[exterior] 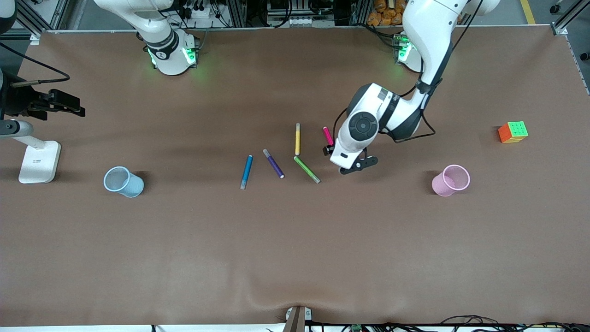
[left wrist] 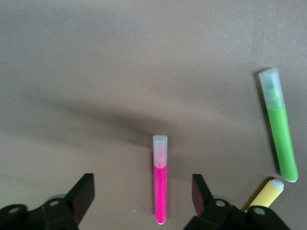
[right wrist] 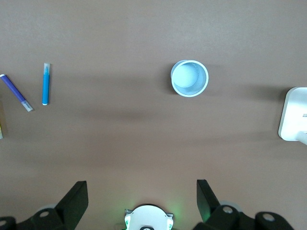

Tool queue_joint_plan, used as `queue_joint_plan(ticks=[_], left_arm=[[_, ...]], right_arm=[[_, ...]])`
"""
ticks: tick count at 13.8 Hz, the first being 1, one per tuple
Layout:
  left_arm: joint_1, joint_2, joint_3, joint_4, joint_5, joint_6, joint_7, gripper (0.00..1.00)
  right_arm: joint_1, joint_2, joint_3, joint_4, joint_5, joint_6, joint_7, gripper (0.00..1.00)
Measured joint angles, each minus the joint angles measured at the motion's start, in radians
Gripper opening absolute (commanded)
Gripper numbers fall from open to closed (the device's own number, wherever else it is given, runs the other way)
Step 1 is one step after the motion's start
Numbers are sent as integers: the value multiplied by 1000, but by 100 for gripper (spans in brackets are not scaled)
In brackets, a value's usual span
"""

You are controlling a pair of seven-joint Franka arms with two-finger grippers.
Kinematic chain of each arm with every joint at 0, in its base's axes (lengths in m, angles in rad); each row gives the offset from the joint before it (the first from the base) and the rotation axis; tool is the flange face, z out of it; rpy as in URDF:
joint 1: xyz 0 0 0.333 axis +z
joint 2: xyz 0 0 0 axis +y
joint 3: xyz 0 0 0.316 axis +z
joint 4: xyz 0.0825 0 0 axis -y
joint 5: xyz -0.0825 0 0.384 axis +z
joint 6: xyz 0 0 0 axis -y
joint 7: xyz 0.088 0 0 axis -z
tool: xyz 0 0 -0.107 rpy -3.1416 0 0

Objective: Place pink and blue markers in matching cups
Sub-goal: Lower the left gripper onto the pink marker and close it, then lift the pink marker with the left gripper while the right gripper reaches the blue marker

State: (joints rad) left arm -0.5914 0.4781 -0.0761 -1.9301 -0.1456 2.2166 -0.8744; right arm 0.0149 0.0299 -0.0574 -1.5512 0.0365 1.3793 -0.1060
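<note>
My desk (exterior: 184, 240) is plain brown. The pink marker (left wrist: 160, 191) is magenta with a frosted clear cap; the blue marker (exterior: 246, 171) is mid-blue with a grey end. The other pens are purple (exterior: 274, 163), yellow (exterior: 297, 139) and bright green (exterior: 306, 169). One cup (exterior: 123, 181) is pale blue, the other (exterior: 451, 180) pale pink. The cube (exterior: 513, 132) shows green and orange squares. My jaws are black, my arms white.

Pink marker (left wrist: 160, 184) and blue marker (exterior: 246, 171) are lying flat mid-bench; blue cup (exterior: 123, 181) and pink cup (exterior: 451, 180) are standing upright at opposite ends.
</note>
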Motion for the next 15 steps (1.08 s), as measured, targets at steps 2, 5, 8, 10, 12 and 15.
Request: queue_joint_plan(ticks=[2, 5, 8, 10, 12, 15], left_arm=[[-19, 11, 0, -8, 0, 26, -18, 71], [-24, 32, 2, -10, 0, 49, -21, 68], [-25, 58, 3, -10, 0, 96, -21, 60], [-26, 66, 3, -10, 0, 105, -21, 47], [-26, 68, 3, -10, 0, 107, -21, 43], [-26, 73, 3, -10, 0, 108, -21, 43]], right_arm=[[1, 0, 0, -2, 0, 1, 0, 100], [3, 2, 0, -5, 0, 2, 0, 100], [14, 2, 1, -5, 0, 13, 0, 100], [27, 3, 2, -5, 0, 26, 0, 100], [38, 5, 2, -5, 0, 38, 1, 100], [45, 15, 3, -5, 0, 44, 1, 100]])
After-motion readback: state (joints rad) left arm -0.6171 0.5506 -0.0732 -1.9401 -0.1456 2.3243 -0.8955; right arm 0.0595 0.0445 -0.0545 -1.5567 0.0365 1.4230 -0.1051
